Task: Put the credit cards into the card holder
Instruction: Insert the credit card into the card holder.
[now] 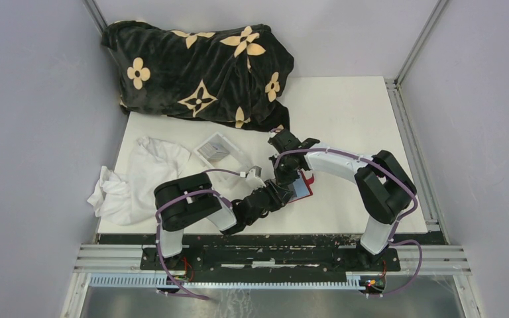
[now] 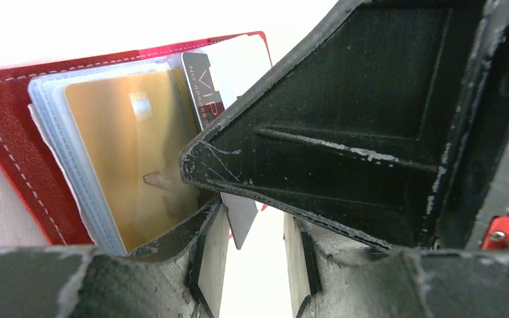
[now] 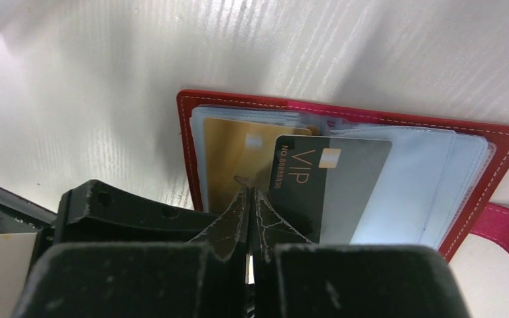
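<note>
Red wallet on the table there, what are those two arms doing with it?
The card holder lies open on the table. The right tool, shut, has its tips at the clear sleeves, between a gold card and a dark VIP card that sticks partway out. The left tool hovers open at the holder's edge.

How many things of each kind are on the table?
Cards: more than 2, a gold card, a VIP card and those in the clear box
Wallet: 1
Blanket: 1
White cloth: 1
Clear box: 1
Total: more than 6
</note>
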